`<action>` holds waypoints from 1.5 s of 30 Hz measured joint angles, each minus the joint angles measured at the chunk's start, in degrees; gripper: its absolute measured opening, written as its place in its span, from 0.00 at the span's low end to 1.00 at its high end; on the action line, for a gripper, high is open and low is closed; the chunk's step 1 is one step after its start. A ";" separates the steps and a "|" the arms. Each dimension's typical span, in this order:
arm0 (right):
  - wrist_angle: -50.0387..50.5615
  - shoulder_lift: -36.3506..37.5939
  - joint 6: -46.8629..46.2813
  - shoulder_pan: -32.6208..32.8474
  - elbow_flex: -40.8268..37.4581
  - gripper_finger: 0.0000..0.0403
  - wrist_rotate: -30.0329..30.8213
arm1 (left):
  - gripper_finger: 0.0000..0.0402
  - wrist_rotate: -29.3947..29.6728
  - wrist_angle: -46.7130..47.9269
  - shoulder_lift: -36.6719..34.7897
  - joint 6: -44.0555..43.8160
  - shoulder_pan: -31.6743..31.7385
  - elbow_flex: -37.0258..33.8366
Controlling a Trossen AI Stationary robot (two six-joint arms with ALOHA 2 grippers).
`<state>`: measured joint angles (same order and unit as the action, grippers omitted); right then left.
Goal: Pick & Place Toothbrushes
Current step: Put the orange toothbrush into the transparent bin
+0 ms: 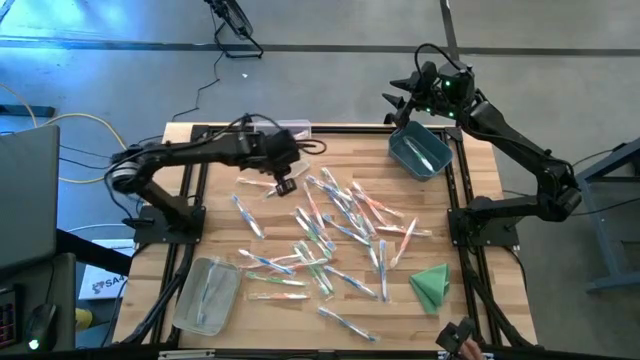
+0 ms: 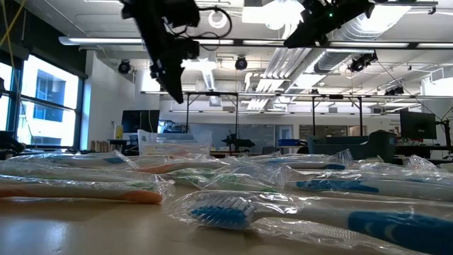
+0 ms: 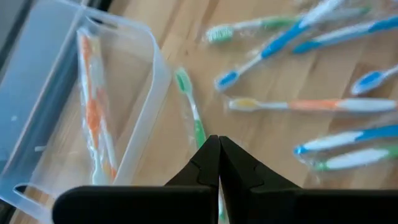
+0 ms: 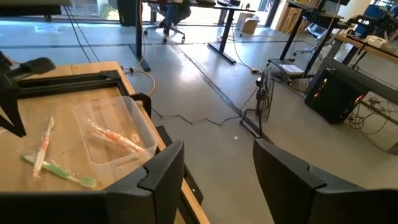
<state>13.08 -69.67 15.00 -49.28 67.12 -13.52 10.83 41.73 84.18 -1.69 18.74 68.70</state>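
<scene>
Many wrapped toothbrushes (image 1: pixel 330 225), whitish with blue, green or orange marks, lie scattered flat over the middle of the wooden table; the low view shows them close up (image 2: pixel 233 212). My left gripper (image 1: pixel 285 187) (image 2: pixel 177 95) hangs above their far-left part, slanting down, shut, with nothing seen between its fingers (image 3: pixel 219 142). Close by it, a clear bin (image 3: pixel 158 68) holds an orange-marked toothbrush (image 3: pixel 93 118), and a green one (image 3: pixel 189 106) lies beside its wall. My right gripper (image 1: pixel 397 108) (image 4: pixel 217 146) is open and empty, raised high at the far right above a blue bin (image 1: pixel 420 150).
A second clear bin (image 1: pixel 208 293) stands at the near left corner. A folded green cloth (image 1: pixel 432 283) lies near right. The right wrist view shows a clear bin (image 4: pixel 146 134) with orange toothbrushes by the table's black frame rail (image 4: pixel 68 79).
</scene>
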 joint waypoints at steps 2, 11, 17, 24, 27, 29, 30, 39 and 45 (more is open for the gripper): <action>0.07 0.00 -1.03 -0.02 -0.01 0.46 -0.02 | 0.00 0.01 -2.40 -3.80 -0.06 0.02 -3.28; 0.07 0.00 -5.94 1.34 -0.01 0.46 -0.11 | 0.00 4.31 -9.33 -21.84 -0.06 2.96 -14.42; 0.04 0.00 -6.06 3.79 -0.01 0.46 -0.12 | 0.00 4.53 -11.49 -32.31 -0.07 5.99 -18.50; 2.14 -0.69 -9.20 7.94 0.01 0.46 -0.04 | 0.00 4.32 -11.42 -42.20 0.19 9.27 -21.68; 7.28 -1.22 -10.51 9.98 0.01 0.46 0.09 | 0.00 4.33 -11.58 -45.67 0.16 10.43 -22.28; 11.95 -1.45 -10.67 11.00 0.01 0.46 0.73 | 0.00 4.33 -11.75 -47.16 0.16 11.12 -22.28; 13.80 -1.60 -10.72 11.70 0.01 0.46 1.48 | 0.00 4.32 -11.84 -47.74 0.16 11.43 -22.28; 21.59 -6.60 -18.14 16.87 0.01 0.46 3.60 | 0.00 5.80 -12.13 -49.55 2.93 12.38 -22.28; 22.97 -13.71 -24.41 18.97 0.01 0.46 4.86 | 0.00 5.82 -12.04 -49.44 5.10 12.39 -22.28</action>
<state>36.05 -83.38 -9.40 -30.30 67.13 -8.66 16.64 29.69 34.74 3.41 31.14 46.41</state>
